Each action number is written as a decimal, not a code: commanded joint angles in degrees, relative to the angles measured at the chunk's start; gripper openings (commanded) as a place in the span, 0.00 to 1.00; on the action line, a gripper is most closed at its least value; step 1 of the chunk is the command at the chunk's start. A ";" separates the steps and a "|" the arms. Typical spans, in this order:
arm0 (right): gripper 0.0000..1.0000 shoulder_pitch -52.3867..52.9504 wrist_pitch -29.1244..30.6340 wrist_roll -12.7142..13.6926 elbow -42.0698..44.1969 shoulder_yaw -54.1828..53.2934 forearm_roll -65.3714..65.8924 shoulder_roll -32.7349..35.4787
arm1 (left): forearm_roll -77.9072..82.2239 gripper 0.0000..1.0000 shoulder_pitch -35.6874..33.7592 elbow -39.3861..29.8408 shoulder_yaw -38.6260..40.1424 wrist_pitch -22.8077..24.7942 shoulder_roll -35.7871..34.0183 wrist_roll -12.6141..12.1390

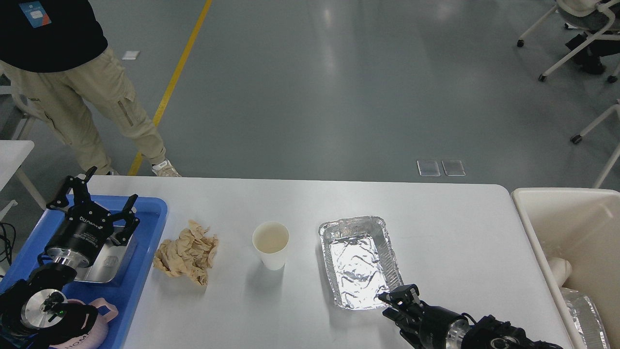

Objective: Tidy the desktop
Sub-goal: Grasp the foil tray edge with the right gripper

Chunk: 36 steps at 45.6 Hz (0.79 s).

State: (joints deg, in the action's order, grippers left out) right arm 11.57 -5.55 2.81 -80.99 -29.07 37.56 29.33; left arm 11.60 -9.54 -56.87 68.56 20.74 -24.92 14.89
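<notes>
While the left claw (99,201) hangs spread over the blue tray (145,271), the white counter (436,232) stretches off to its right, carrying crumpled paper (186,252), a cup (271,244) and a foil pan (358,261). Touching that pan's near corner, the right claw (395,305) looks slightly parted.

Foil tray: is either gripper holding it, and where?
Cannot tell. The right gripper sits at the foil tray's near right corner, fingers unclear. The left gripper is open, empty, above the blue tray.
</notes>
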 commanded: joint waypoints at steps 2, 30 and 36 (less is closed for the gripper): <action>0.37 0.12 0.11 0.00 1.01 0.50 0.06 -1.64 | 0.00 0.97 0.31 0.00 0.08 0.18 -0.04 0.06; 0.00 0.91 0.37 0.00 4.27 0.76 0.24 -4.28 | -0.09 0.97 0.92 0.00 0.34 0.61 -0.57 0.14; 0.00 1.61 0.37 -0.08 5.76 0.76 0.24 -4.54 | -0.09 0.97 0.92 -0.09 0.34 0.61 -0.57 0.23</action>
State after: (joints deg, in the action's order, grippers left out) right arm 12.66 -5.18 2.81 -76.19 -28.30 37.80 24.98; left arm 11.58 -8.63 -56.89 68.91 21.36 -25.49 15.03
